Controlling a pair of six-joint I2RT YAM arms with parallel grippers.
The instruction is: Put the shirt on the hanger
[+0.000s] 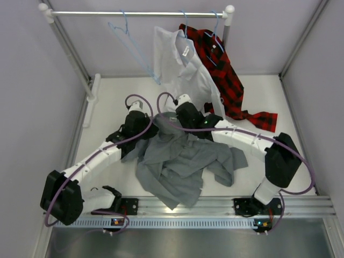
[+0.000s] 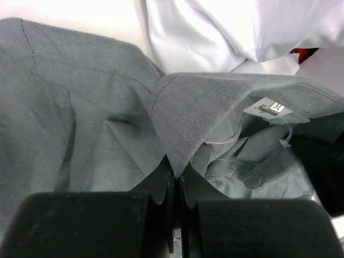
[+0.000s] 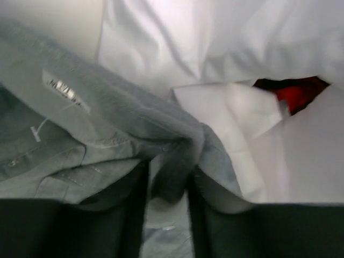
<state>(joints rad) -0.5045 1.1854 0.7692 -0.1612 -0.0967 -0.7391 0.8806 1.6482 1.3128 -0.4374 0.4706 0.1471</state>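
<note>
We see a white collared button-up shirt [image 1: 183,70] hanging from a thin metal rail [image 1: 140,13] that spans two white posts at the far end of the white table [image 1: 107,107]. Just to its right, touching it, hangs a red-and-black plaid shirt [image 1: 223,75], its tail spread on the tabletop toward the right. Each hangs by a thin light-blue wire hook [image 1: 185,21]. A ribbed aluminium beam [image 1: 215,204] runs along the near edge, and plain pale walls [image 1: 32,107] close in the sides. In both wrist views we see creased white cloth [image 3: 215,43] filling the top, with a small red patch [image 3: 293,91] showing beside it.
</note>
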